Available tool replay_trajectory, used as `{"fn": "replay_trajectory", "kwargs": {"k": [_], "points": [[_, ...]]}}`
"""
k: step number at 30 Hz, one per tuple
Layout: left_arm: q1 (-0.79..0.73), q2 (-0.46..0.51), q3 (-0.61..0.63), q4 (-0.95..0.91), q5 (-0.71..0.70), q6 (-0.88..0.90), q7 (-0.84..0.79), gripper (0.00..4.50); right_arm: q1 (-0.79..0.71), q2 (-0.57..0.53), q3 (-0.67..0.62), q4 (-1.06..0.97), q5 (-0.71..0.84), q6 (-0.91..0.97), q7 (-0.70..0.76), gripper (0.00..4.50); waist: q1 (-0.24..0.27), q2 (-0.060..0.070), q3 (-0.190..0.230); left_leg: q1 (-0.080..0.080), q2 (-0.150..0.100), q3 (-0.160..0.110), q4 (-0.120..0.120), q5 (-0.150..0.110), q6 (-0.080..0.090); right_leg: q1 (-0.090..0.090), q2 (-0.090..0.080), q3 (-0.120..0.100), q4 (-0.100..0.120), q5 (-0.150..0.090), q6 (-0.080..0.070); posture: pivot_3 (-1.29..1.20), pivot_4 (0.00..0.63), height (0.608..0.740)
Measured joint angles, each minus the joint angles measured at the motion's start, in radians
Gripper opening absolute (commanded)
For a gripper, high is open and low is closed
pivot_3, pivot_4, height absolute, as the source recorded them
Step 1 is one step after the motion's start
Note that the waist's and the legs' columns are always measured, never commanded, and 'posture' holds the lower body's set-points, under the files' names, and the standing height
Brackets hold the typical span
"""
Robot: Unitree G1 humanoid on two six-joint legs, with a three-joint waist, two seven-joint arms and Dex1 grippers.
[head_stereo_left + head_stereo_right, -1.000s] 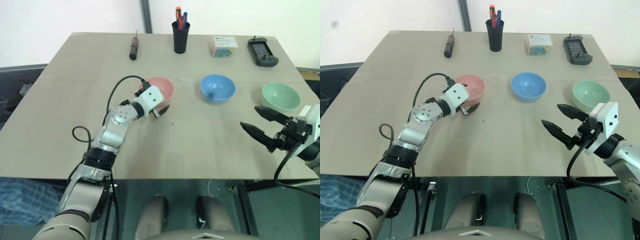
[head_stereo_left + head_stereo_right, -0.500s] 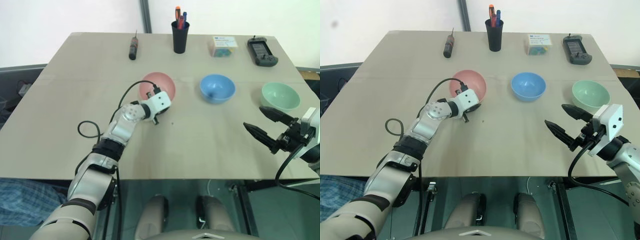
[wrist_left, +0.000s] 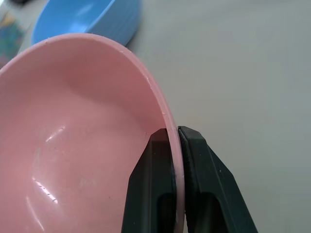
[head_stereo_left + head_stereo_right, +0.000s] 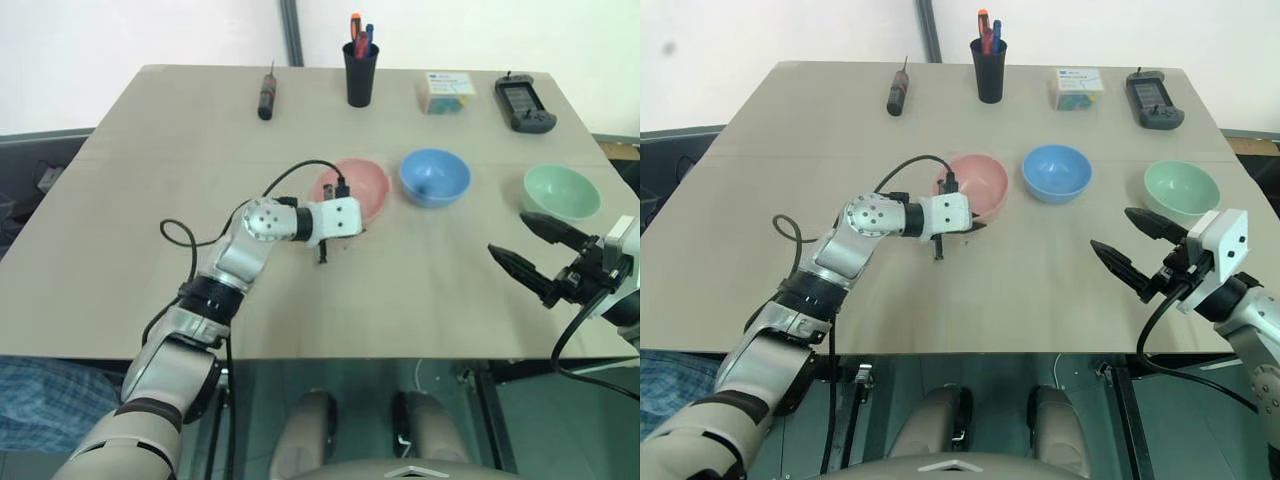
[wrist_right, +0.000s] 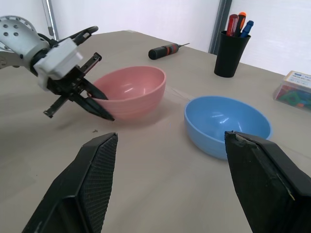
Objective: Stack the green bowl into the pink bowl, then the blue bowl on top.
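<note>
Pinching the pink bowl [image 4: 978, 183]'s near rim, the left gripper [image 4: 970, 224] is clamped tight; the right gripper [image 4: 1132, 246] is hovering with fingers spread; no writing is legible.

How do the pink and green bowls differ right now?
The pink bowl is gripped at its rim by the left hand, right beside the blue bowl; the green bowl sits free, just beyond the open right hand. Pink is salmon; green is pale mint. Both are plain, round, same-sized, empty.

Frame center: pink bowl [image 4: 358, 187], blue bowl [image 4: 435, 177] beside it at right, green bowl [image 4: 561, 193] far right on table [image 4: 130, 220].
</note>
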Motion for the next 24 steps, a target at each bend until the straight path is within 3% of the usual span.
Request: {"fn": "replay_trajectory", "kwargs": {"k": [8, 11, 19, 24], "points": [[0.021, 0.012, -0.083, -0.053, 0.001, -0.121, -0.123, 0.01, -0.006, 0.003, 0.001, 0.001, -0.01, -0.003, -0.003, 3.68, 0.001, 0.0, 0.0, 0.0, 0.0, 0.0, 0.001, 0.0, 0.0, 0.0, 0.0, 0.0, 0.0, 0.0, 0.0, 0.0, 0.15, 0.74], [0.021, -0.011, -0.1, -0.055, 0.006, -0.171, -0.118, 1.07, -0.013, 0.006, 0.004, 0.001, -0.013, -0.004, -0.004, 3.68, 0.002, 0.0, 0.0, 0.0, 0.0, 0.0, 0.001, 0.0, 0.0, 0.0, 0.0, 0.0, 0.0, 0.0, 0.0, 0.0, 0.15, 0.74], [0.021, -0.062, -0.103, -0.082, -0.002, -0.216, -0.078, 4.45, -0.012, 0.007, 0.005, 0.0, -0.018, -0.004, -0.007, 3.68, -0.001, 0.0, 0.0, 0.0, 0.0, 0.0, 0.001, 0.0, 0.0, 0.0, 0.0, 0.001, 0.001, 0.0, 0.0, 0.0, 0.15, 0.74], [0.028, -0.047, -0.078, -0.091, -0.031, -0.216, -0.078, 4.48, -0.015, 0.007, 0.007, 0.001, -0.018, -0.004, -0.008, 3.68, 0.0, 0.0, 0.0, 0.0, 0.0, 0.0, 0.001, 0.0, 0.0, 0.0, 0.001, 0.001, 0.001, 0.0, 0.0, 0.0, 0.15, 0.74]]}}
